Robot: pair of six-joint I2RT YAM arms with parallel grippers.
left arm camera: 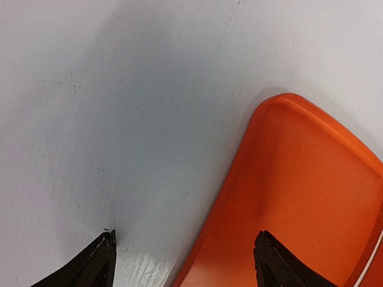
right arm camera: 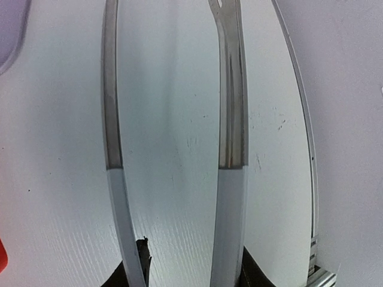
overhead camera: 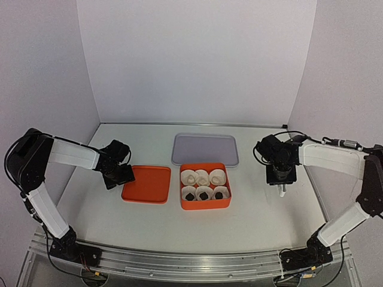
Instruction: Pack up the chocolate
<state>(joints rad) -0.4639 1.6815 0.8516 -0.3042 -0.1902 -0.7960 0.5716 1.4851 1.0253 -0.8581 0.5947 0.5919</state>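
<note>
- Tongs [right arm camera: 232, 119], clamped in the right gripper [overhead camera: 280, 179], are standing with arms apart, pinching nothing.
- Chocolate [overhead camera: 203, 195] is sitting in the orange box [overhead camera: 205, 205], well left of them.
- Left gripper [left arm camera: 187, 251] is gaping astride the orange lid's [left arm camera: 299, 197] edge.

We read no text, label or number here: not on the orange lid [left arm camera: 299, 197] under the left jaws, nor the tongs [right arm camera: 230, 119] between the right jaws.
</note>
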